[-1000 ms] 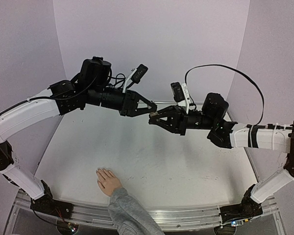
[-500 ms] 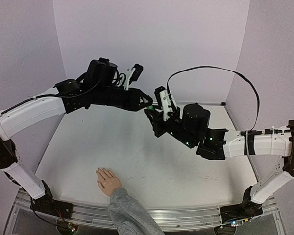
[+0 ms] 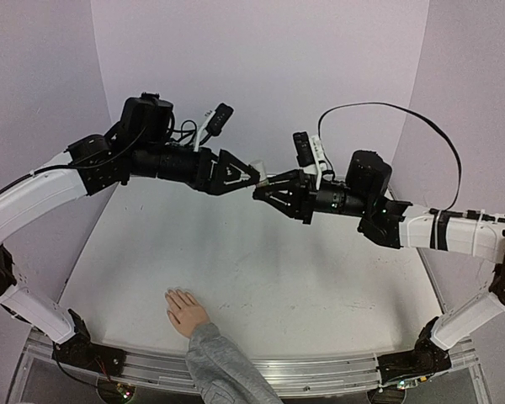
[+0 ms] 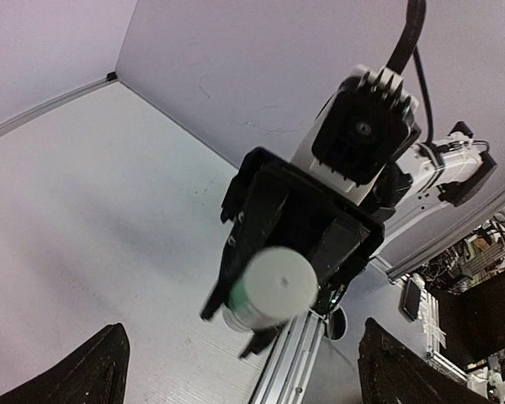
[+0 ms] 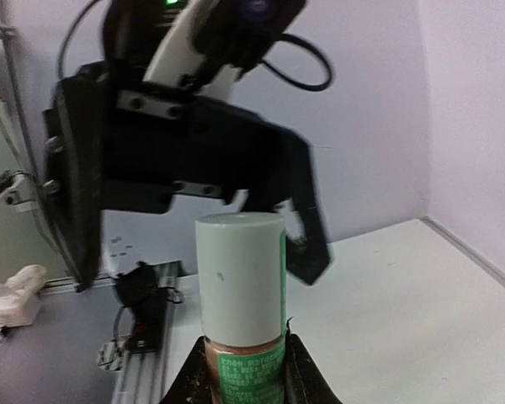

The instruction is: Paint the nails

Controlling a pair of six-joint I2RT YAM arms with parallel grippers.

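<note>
One bottle [image 5: 244,360] held aloft at frame centre.
Right gripper [image 5: 247,380] pinches its body; left gripper [image 4: 248,370] has fingers spread wide, facing the cap [image 4: 273,286].

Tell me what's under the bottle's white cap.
The bottle shows a pinkish body with a green label, clamped by the right gripper. Its base is hidden between the fingers.

A robotics lab — lilac booth walls [image 3: 261,76], white table [image 3: 261,269], aluminium rail [image 3: 320,370] — two arms.
</note>
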